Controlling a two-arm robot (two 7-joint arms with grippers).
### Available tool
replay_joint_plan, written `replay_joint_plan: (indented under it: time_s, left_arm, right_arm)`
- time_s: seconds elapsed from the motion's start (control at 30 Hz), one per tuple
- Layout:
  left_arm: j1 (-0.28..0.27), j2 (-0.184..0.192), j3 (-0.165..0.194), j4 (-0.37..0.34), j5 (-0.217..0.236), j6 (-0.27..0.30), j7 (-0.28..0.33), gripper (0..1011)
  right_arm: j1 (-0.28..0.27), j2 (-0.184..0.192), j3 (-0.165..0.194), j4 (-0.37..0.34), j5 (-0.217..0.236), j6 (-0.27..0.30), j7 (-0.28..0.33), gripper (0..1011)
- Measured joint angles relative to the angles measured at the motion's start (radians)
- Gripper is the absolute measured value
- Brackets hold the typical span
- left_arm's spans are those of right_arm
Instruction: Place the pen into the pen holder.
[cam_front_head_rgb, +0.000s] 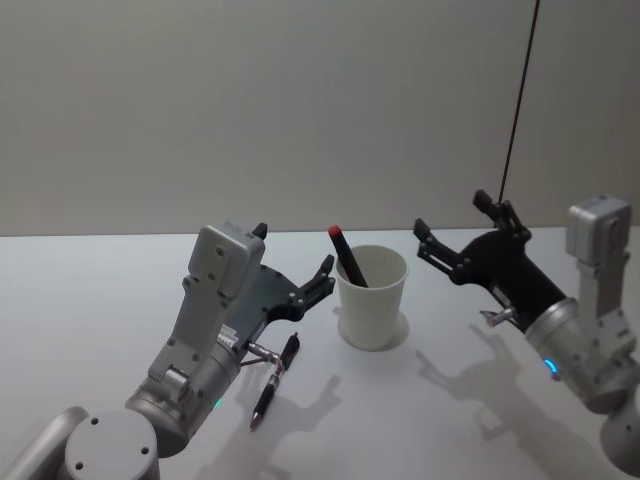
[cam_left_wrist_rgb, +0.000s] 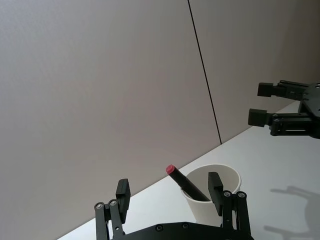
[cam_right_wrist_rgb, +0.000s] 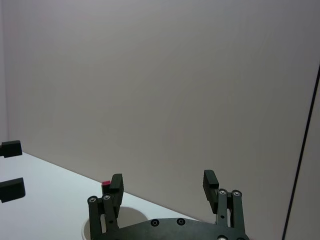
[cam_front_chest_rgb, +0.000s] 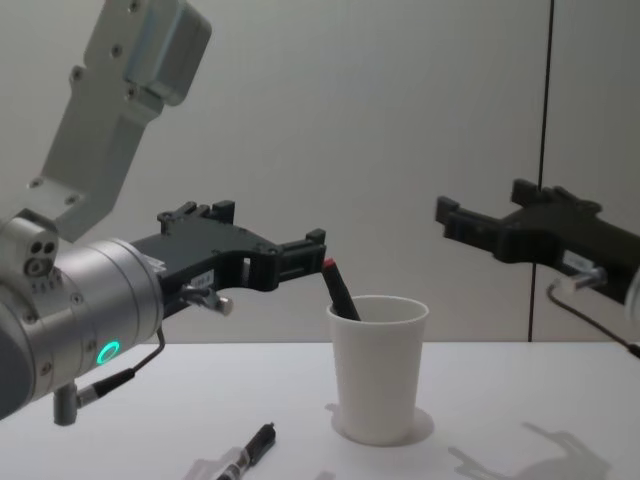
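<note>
**Pen stands in the paper cup, both grippers open**

The white paper cup stands upright on the white table, between the two grippers. A dark pen with a red end is inside the cup. It leans against the rim on the robot's left side, and its red end sticks out above the rim.

The left gripper hangs just beside the cup, on its left and a little above the rim. Its fingers are spread apart and hold nothing. The right gripper is in the air on the other side of the cup, a little further from it. Its fingers are also apart and empty.

Another black pen lies flat on the table under the left arm, near the cup but not touching it.
</note>
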Motion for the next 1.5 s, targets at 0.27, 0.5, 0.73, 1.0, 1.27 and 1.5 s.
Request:
replay_joint_plan:
  time_s: [0.27,0.5,0.73,1.0,1.27,1.5]
  left_arm:
    - [0.0,0.0,0.0,0.0,0.0,0.0,0.0,998]
    - [0.0,0.0,0.0,0.0,0.0,0.0,0.0,999]
    - [0.0,0.0,0.0,0.0,0.0,0.0,0.0,998]
    - [0.0,0.0,0.0,0.0,0.0,0.0,0.0,999]
    - [0.0,0.0,0.0,0.0,0.0,0.0,0.0,998]
    - [0.0,0.0,0.0,0.0,0.0,0.0,0.0,999]
  right_arm:
    - [-0.041,0.04,0.024,-0.079,0.015,0.086,-0.02,1001]
    - [-0.071,0.071,0.044,-0.127,0.036,0.149,-0.037,1001]
    - [-0.099,0.099,0.065,-0.168,0.057,0.208,-0.055,1001]
    - [-0.123,0.122,0.081,-0.204,0.074,0.265,-0.078,1001]
    - [-0.143,0.137,0.092,-0.228,0.087,0.316,-0.101,1001]
    - [-0.162,0.147,0.098,-0.247,0.094,0.357,-0.122,1001]
